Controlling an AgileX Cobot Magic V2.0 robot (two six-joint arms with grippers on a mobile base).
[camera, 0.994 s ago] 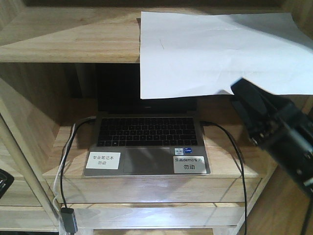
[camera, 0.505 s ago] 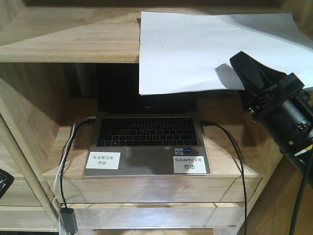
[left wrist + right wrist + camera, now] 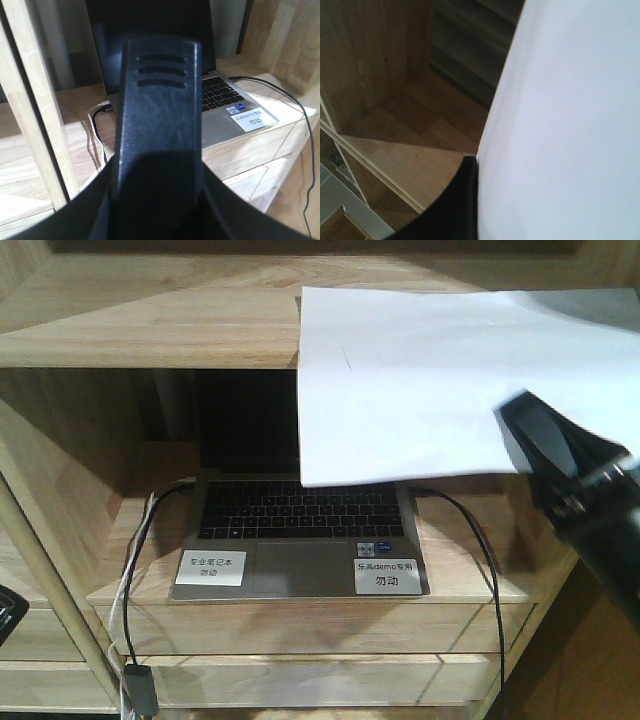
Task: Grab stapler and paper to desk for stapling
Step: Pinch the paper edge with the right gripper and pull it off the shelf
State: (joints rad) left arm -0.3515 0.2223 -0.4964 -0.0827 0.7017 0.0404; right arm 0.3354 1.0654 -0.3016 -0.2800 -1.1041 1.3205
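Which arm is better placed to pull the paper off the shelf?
Right. The right gripper is at the paper's overhanging lower-right edge, and the sheet fills its wrist view. The left gripper faces the laptop lower down, with no paper in view.

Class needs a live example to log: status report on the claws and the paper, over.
Right claw gripping paper at its lower right corner, sheet overhanging shelf. Left claw unclear. Stapler not in view. Laptop sits below.

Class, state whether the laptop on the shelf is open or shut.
Open: the laptop has its keyboard exposed and its screen raised behind.
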